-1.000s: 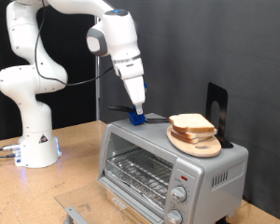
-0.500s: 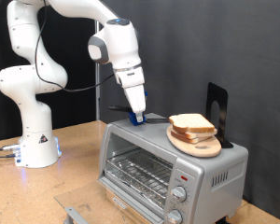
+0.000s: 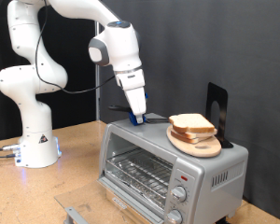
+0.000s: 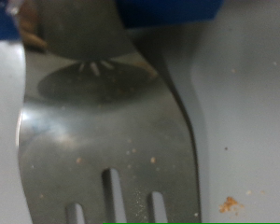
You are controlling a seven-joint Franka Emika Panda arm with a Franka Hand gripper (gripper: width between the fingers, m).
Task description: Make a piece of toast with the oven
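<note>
The silver oven [image 3: 168,168] stands on the wooden table at the exterior view's lower right, its glass door open and the wire rack [image 3: 135,173] visible inside. On its roof a round wooden board [image 3: 198,145] carries the piece of toast [image 3: 190,122], stacked on a similar slice. My gripper [image 3: 137,115] reaches down to the roof's left end, closing on the blue handle [image 3: 137,119] of a metal spatula [image 4: 103,140]. The slotted blade fills the wrist view and points toward the board.
A black upright panel [image 3: 217,105] stands behind the board. The arm's white base [image 3: 33,140] sits at the exterior view's left. The oven door's grey handle is at the bottom edge. Two knobs [image 3: 177,196] are on the oven's front right.
The arm's wrist has shifted slightly downward; the gripper tip has moved down too, while the blue handle stays at the same spot on the oven roof.
</note>
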